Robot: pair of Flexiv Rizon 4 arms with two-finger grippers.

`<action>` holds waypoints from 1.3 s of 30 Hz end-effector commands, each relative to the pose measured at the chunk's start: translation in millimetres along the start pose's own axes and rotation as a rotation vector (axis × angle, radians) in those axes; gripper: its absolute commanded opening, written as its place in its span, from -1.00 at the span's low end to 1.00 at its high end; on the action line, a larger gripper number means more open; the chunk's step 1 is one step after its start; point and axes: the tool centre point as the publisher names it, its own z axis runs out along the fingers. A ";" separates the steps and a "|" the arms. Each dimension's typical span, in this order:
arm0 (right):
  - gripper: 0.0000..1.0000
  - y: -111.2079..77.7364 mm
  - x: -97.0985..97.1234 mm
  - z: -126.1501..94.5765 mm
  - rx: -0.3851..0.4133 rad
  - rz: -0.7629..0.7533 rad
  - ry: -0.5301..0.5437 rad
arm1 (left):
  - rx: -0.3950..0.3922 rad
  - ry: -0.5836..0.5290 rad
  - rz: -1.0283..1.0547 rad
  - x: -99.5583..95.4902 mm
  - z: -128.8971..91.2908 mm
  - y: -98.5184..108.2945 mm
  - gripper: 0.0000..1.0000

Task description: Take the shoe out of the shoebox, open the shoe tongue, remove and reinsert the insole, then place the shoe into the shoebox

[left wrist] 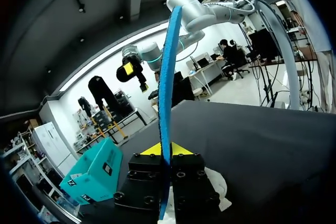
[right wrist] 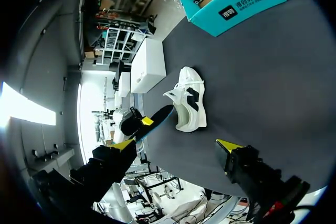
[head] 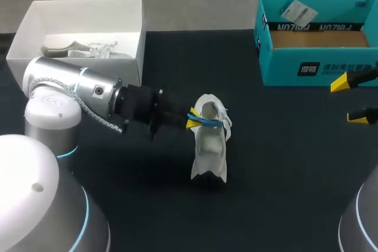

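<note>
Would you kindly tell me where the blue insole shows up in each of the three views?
Head view: the blue insole is mid-table, held by the left claw above the white shoe.
Left wrist view: the insole stands edge-on, rising from between that claw's shut fingers.
Right wrist view: the insole is held in the left claw beside the shoe, up and to the left of the open right claw.
Shared landmark: the teal box.

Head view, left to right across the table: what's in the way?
White box → left gripper, shut on the insole → shoe → teal shoebox. The right gripper sits within the shoebox's span, so it is left unranked.
</note>
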 end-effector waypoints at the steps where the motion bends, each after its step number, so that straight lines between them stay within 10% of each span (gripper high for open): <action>1: 1.00 -1.9 -0.8 0.3 -0.003 0.001 -0.001 | 0.026 -0.018 0.001 8.4 -3.0 -22.9 -1.00; 39: 1.00 -1.9 -0.8 0.3 -0.003 0.001 -0.001 | 0.129 -0.086 0.039 18.5 70.2 23.0 -1.00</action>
